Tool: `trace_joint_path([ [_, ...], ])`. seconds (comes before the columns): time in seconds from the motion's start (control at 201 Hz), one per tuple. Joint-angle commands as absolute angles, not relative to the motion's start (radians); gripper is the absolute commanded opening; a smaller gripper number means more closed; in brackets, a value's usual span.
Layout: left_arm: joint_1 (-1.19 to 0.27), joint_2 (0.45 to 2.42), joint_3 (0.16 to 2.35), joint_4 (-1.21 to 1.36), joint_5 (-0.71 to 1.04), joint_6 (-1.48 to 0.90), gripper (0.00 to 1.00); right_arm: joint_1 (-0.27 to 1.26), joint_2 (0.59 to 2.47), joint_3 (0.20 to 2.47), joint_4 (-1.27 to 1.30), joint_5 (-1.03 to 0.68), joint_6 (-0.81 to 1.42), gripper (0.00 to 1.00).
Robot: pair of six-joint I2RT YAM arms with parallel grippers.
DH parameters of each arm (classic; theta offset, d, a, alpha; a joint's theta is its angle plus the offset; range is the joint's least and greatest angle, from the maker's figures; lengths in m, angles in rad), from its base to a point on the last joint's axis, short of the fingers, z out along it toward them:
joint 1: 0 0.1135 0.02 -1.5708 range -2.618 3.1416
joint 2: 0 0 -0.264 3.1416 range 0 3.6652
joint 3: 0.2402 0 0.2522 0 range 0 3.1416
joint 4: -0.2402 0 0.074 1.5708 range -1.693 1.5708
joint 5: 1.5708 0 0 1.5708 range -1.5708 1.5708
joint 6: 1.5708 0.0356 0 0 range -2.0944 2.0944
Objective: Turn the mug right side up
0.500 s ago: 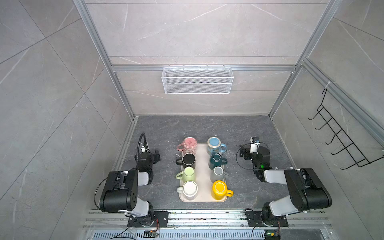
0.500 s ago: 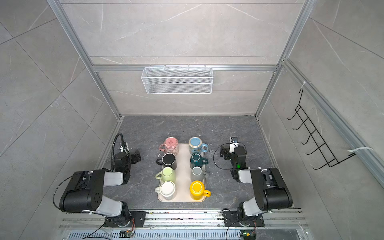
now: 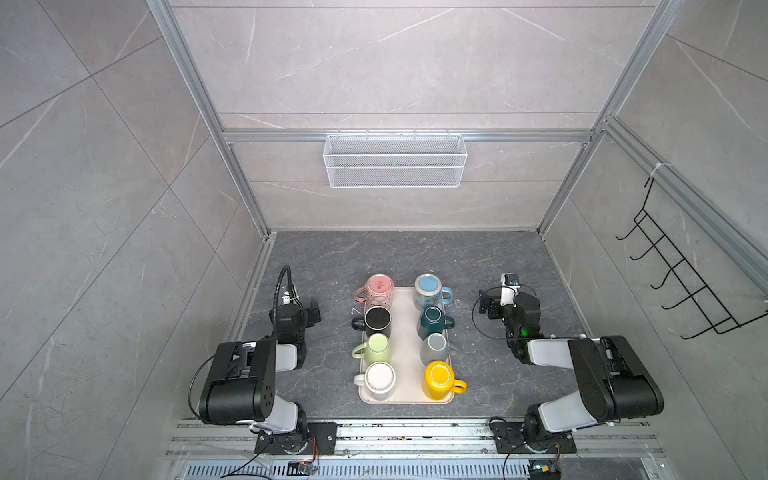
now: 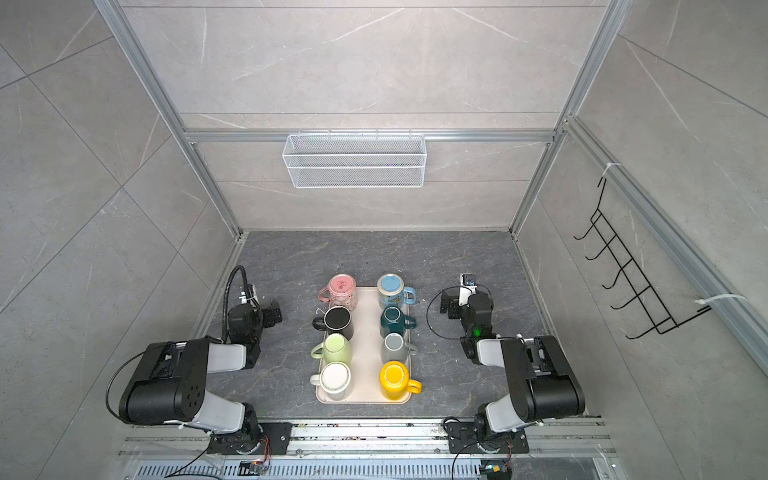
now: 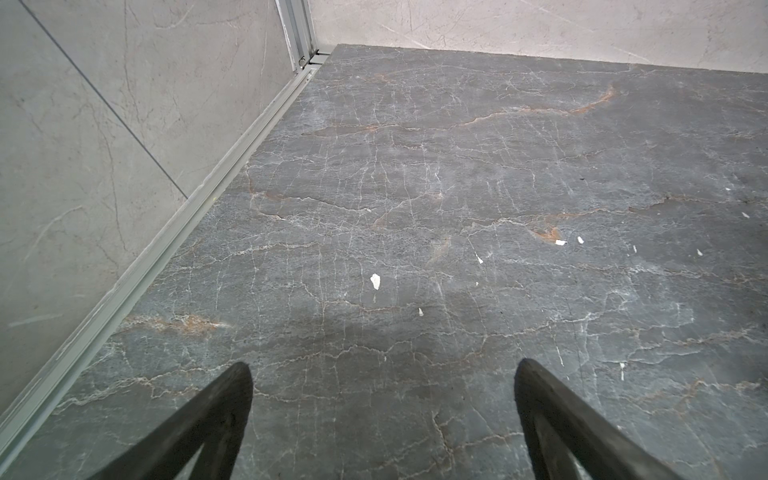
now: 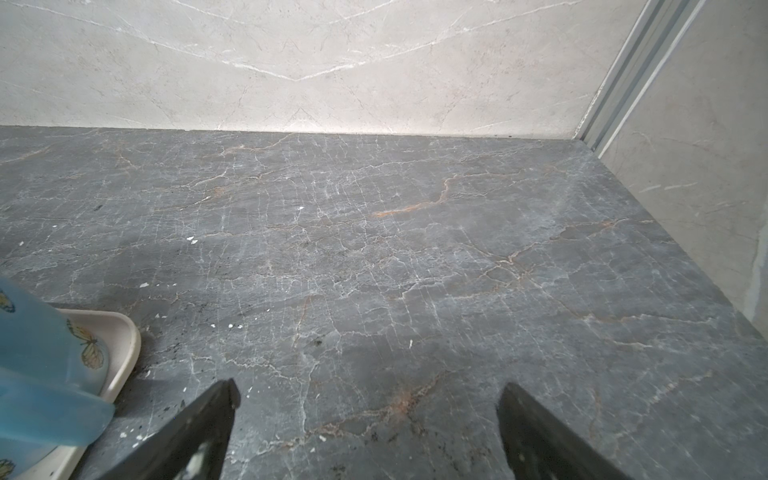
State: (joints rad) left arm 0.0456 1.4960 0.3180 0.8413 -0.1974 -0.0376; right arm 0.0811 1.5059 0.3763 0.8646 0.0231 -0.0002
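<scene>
Left fingers (image 5: pixel 224 399) and right fingers (image 6: pixel 532 424) spread wide, empty, either side of the mugs (image 3: pixel 377 319) on the tray (image 3: pixel 405 332), touching none

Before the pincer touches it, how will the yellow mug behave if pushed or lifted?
The yellow mug looks glossy, so probably stiff, breakable and slippery. Broad and round, it should slide rather than tip. It sits by the tray edge, so a push might drop it off.
</scene>
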Motion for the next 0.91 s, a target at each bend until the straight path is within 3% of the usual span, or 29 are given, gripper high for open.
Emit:
trace_joint_path([
  [0.0,0.049,1.497,0.344,0.867,-0.182,-0.05,1.0,0.088,1.514,0.366,0.859,0.036,-0.009,0.99],
  [0.488,0.048,1.496,0.344,0.868,-0.183,-0.049,1.0,0.089,1.513,0.37,0.859,0.038,-0.007,0.99],
  [0.592,0.048,1.489,0.347,0.877,-0.184,-0.047,0.94,0.089,1.489,0.399,0.798,0.057,0.001,0.99],
  [0.717,0.048,1.361,0.432,0.613,-0.174,-0.05,0.96,0.091,1.393,0.553,0.425,0.09,0.021,0.96],
  [0.901,0.038,1.172,0.473,0.452,-0.16,-0.122,0.91,0.108,1.281,0.761,0.064,0.07,0.104,0.95],
])
